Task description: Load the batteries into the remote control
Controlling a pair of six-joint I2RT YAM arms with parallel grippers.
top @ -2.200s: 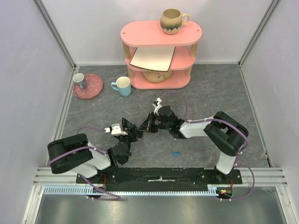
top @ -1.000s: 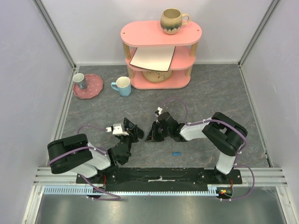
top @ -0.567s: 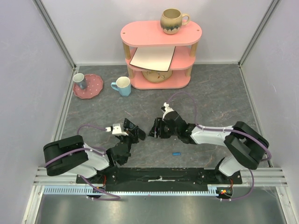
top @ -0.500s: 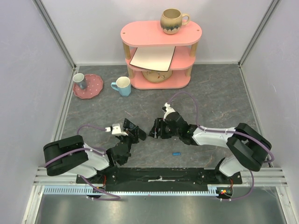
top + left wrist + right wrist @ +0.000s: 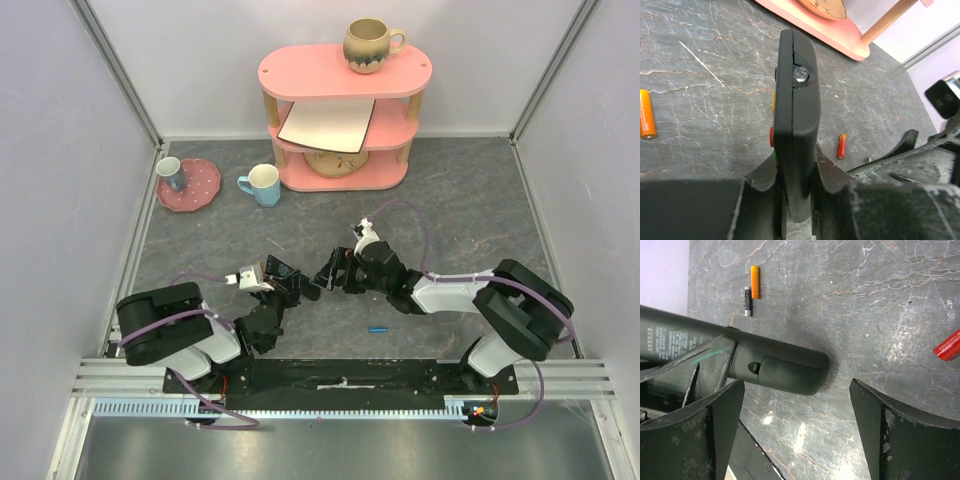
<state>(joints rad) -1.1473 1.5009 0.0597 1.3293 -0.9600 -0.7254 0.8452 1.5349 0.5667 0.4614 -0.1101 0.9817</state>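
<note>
Left gripper [image 5: 796, 175] is clamped on the remote control [image 5: 796, 100], held edge-on, with 1 red-orange battery [image 5: 841, 146] lying beyond on the table. Right gripper [image 5: 796, 390] is spread wide and empty beside the remote's end. From above, 1 blue battery [image 5: 377, 328] is seen lying apart. Closing the right gripper on the remote's end is judged to be the next step.

- shelf [image 5: 345, 72]: back centre of table [image 5: 470, 200]; mug [image 5: 370, 45] on its top tier.
- cup [image 5: 263, 184]: just left of shelf.
- plate [image 5: 200, 190]: far left; small cup [image 5: 170, 172] on it.
- remote [image 5: 797, 100]: mid-table, clamped in left gripper [image 5: 797, 175]; right gripper [image 5: 796, 387] just right.
- battery [image 5: 378, 328]: on table, before right gripper.
</note>
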